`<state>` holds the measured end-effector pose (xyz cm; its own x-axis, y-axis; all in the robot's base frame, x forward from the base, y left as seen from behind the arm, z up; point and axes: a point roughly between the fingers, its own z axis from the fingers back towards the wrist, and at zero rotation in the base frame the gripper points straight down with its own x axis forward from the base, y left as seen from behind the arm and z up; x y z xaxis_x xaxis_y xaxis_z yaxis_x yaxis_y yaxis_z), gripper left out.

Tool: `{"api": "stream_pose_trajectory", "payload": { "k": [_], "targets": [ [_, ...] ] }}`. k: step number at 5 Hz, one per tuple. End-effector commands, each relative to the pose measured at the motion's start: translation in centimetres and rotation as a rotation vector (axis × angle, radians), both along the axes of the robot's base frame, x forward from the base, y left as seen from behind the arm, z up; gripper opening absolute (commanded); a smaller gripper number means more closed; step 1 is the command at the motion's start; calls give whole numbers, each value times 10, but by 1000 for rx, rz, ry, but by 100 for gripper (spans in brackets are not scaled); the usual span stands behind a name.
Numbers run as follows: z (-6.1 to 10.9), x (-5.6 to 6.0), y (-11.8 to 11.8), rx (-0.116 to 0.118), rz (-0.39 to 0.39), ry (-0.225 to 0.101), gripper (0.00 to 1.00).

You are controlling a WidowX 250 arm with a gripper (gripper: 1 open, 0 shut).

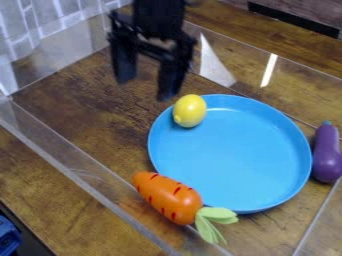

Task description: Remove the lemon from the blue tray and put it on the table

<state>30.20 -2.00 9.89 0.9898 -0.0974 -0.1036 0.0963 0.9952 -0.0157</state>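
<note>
Clear, see-through walls [94, 180] edge the scene, along the left side and the back. Pale glints of light [215, 68] shine near the top. A dark blue object [11, 238] sits at the lower left corner.

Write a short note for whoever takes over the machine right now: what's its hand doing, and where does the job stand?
Hand: open, holding nothing, blurred, above the table, short of the lemon.
Lemon: inside the blue tray, at its edge nearest the hand.
Carrot: just outside the tray's rim. Eggplant: by the tray's far side.
Done: nothing of the job yet.
Left: grasp the lemon, lift it out, set it on the table, let go.
</note>
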Motion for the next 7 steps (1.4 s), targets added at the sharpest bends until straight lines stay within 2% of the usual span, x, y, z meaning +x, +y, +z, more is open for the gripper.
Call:
{"api": "stream_pose_trajectory", "payload": {
  "k": [1,2,3,4,5,7],
  "targets": [
    [2,12,-19,-10,-88,-57,100],
    [-5,20,-27,-8,-114,-73,100],
    [-12,29,-28,-21,-134,-97,100],
    [-11,35,-28,-57,-145,-127,100],
    [-9,40,-24,-65,-145,-147,100],
    [-6,39,-21,-90,-143,-167,100]
  ]
}}
